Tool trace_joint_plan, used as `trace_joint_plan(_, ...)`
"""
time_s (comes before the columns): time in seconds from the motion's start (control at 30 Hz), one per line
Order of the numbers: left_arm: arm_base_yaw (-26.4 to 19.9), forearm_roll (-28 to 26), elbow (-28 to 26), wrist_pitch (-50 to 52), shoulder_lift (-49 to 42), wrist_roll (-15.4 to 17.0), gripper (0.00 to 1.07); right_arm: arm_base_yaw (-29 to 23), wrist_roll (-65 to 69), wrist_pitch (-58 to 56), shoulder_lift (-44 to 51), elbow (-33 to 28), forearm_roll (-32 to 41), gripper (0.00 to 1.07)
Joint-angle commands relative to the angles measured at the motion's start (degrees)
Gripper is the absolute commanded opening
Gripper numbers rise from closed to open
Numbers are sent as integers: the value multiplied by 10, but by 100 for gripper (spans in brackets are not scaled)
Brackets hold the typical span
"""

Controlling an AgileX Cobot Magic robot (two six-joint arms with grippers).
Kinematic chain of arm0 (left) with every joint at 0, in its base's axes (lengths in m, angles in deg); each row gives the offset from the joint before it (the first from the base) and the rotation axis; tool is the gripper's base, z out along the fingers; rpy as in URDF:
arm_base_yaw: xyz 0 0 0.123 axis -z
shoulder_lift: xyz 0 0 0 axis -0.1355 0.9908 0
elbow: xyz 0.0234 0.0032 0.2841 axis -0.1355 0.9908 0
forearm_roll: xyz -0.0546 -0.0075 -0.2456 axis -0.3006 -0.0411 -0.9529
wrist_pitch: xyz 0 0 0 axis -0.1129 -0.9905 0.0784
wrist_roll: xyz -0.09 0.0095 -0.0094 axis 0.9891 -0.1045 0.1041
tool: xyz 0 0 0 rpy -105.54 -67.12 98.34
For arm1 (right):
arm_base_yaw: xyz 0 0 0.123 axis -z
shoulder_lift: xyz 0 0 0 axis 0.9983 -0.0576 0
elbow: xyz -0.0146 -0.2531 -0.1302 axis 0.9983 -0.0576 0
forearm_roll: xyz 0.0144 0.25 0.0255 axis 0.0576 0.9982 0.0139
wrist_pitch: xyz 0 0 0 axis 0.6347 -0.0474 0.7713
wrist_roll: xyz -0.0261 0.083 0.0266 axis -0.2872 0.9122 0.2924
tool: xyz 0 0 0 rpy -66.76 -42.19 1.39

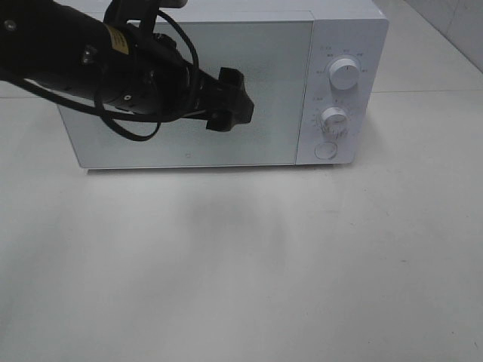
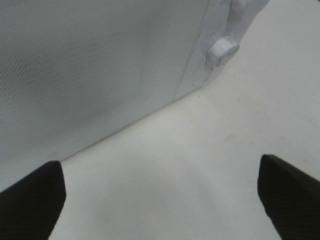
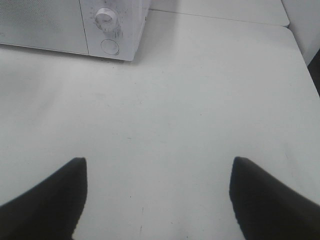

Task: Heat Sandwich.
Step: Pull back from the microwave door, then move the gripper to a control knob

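Note:
The sandwich is out of view in every frame. A white microwave (image 1: 264, 45) stands at the back of the table with its door shut. My left gripper (image 1: 240, 102) hovers in front of the door's middle, reaching in from the upper left. In the left wrist view the left gripper (image 2: 160, 195) is open with nothing between its dark fingers (image 2: 35, 195), and the microwave door (image 2: 90, 65) fills the area just ahead. The right gripper (image 3: 157, 195) is open and empty over bare table, well away from the microwave (image 3: 50, 25).
The microwave's panel carries an upper knob (image 1: 345, 74), a lower knob (image 1: 333, 119) and a round button (image 1: 326, 150). White table (image 1: 241, 264) stretches in front of it. The table's edge (image 3: 300, 50) shows in the right wrist view.

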Motion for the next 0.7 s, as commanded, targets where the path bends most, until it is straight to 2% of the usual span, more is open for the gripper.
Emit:
trace_joint_plan(0.03, 4, 3, 1, -56, -19, -1, 102, 5, 3, 2, 15, -1, 1, 76)
trace_joint_plan(0.13, 3, 21, 1, -154, -45, -4, 102, 5, 3, 2, 15, -1, 1, 76)
trace_joint_plan(0.23, -1, 34, 1, -189, -54, -4, 102, 5, 3, 2, 15, -1, 1, 76)
trace_joint_plan(0.3, -1, 63, 1, -228, -69, 7, 102, 5, 3, 2, 15, -1, 1, 76)
trace_joint_plan(0.37, -1, 72, 2, -237, -74, 15, 102, 5, 3, 2, 15, -1, 1, 76)
trace_joint_plan(0.43, -1, 85, 17, -245, -94, 44, 102, 5, 3, 2, 15, -1, 1, 76)
trace_joint_plan(0.5, -8, 92, 34, -244, -108, 57, 102, 5, 3, 2, 15, -1, 1, 76)
trace_joint_plan(0.7, -54, 83, 99, -244, -152, 59, 102, 5, 3, 2, 15, -1, 1, 76)
